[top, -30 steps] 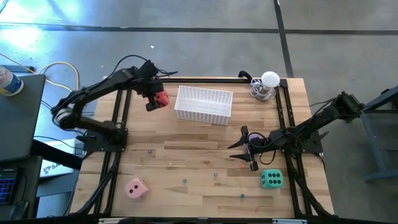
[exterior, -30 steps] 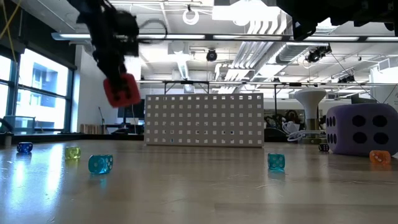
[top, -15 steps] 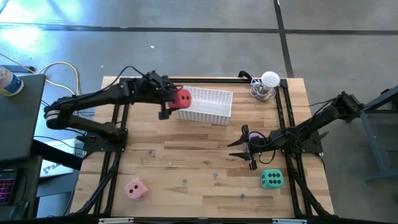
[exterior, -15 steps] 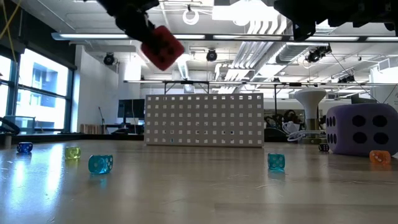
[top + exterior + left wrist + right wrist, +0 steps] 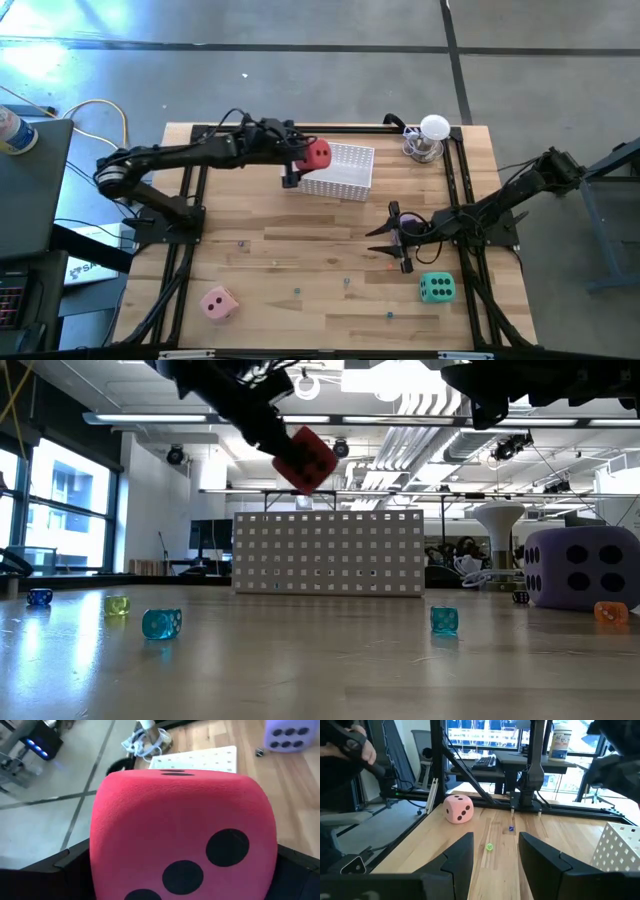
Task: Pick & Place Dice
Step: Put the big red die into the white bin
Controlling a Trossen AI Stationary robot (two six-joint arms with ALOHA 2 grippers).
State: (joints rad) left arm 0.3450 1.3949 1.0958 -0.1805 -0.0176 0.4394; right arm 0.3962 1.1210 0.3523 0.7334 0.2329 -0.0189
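Observation:
The red die (image 5: 316,154) hangs in my left gripper (image 5: 305,156), over the left end of the white perforated basket (image 5: 340,170). In the low view the die (image 5: 304,458) hangs above the basket's top rim (image 5: 328,514). My right gripper (image 5: 386,237) waits open near the table's right side with nothing between its fingers (image 5: 460,855). The green die (image 5: 436,289) rests on the table at the near right. The pink die (image 5: 219,302) sits at the near left. The purple die (image 5: 582,567) stands at the right in the low view. My left gripper pinches the red die between its two fingers, one on each of two opposite faces (image 5: 97,865). The fingers come from the table's left, slanting downward. The die is lifted clear and tilted, with a pipped face (image 5: 210,860) toward the wrist camera.
Several small coloured dice (image 5: 161,623) lie scattered over the near half of the table. A white lamp-like object (image 5: 432,135) stands at the far right corner. Black frame rails (image 5: 190,200) run along the table's sides. A person's hand (image 5: 362,747) shows beyond the table.
My left gripper has carried the red die toward the table's right edge, from left of the basket to above its left end, rising a little. It has tipped from pointing steeply down to a gentler downward slant. The die stays in the hold.

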